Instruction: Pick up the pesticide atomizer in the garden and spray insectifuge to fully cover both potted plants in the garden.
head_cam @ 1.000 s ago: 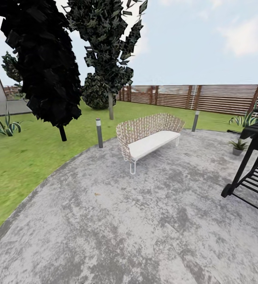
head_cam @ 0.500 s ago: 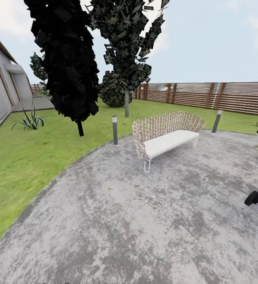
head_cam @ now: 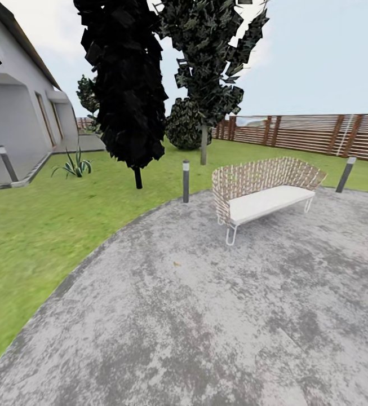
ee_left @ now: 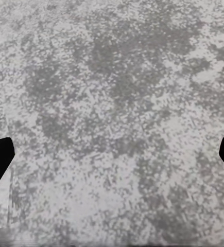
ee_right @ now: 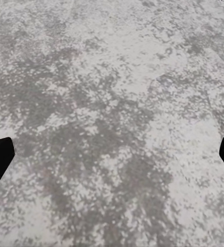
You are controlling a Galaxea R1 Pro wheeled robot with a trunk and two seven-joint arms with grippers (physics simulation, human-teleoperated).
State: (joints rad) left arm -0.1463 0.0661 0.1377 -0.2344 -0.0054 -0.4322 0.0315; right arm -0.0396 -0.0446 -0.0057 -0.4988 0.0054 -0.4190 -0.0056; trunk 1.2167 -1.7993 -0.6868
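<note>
The whole head view has slid rightward over the last second, so the camera has turned left; the things themselves have not moved. The black grill stand and the small potted plant beside it, at the right edge a second ago, have passed out of frame, while the grey house (head_cam: 20, 113) has come in at the upper left.

The round grey patio (head_cam: 206, 327) now covers the lower frame. A woven bench (head_cam: 265, 189) with a white seat stands on it, right of centre. Short bollard lights mark the patio's edge: one (head_cam: 186, 180) just left of the bench, another (head_cam: 346, 173) at the right. Beyond lie the lawn (head_cam: 48, 225), a dark tree (head_cam: 127, 84) and a greener tree (head_cam: 209, 62) at the top, and a brown slatted fence (head_cam: 319, 135) along the upper right. A spiky plant (head_cam: 74, 164) grows from the grass near the house; it is not one of the potted plants.

No atomizer is visible. The turn has carried the view off the one potted plant, so I judge the robot is scanning the garden for the atomizer, with nothing of the task yet done.

The left gripper (ee_left: 112, 154) and right gripper (ee_right: 112, 154) each look down on bare paving. Both sets of jaws are spread wide, with only dark tips at the frame's edges, and hold nothing.
</note>
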